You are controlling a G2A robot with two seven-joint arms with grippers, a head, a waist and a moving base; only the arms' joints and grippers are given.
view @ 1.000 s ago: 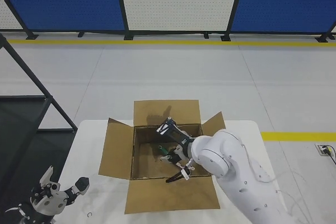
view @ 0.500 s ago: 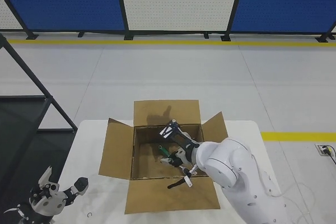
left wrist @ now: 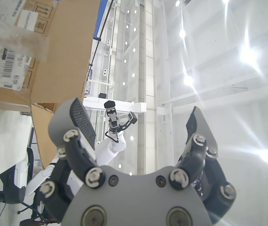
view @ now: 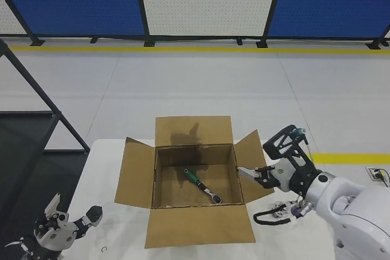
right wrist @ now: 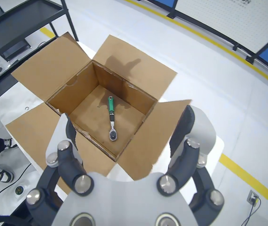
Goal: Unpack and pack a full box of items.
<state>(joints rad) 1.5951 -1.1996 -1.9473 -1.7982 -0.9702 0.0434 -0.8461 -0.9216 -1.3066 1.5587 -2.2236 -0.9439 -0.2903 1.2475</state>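
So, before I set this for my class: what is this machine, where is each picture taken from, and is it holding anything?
It is a two-armed robot at a white table. One picture looks down from above its arms; the other two come from cameras on its wrists. On the table stands an open cardboard box with a green-handled wrench lying on its floor. The left tool and the right tool are both open and hold nothing.

Industrial hall, blue partitions (view: 78,16), yellow line (view: 182,48)
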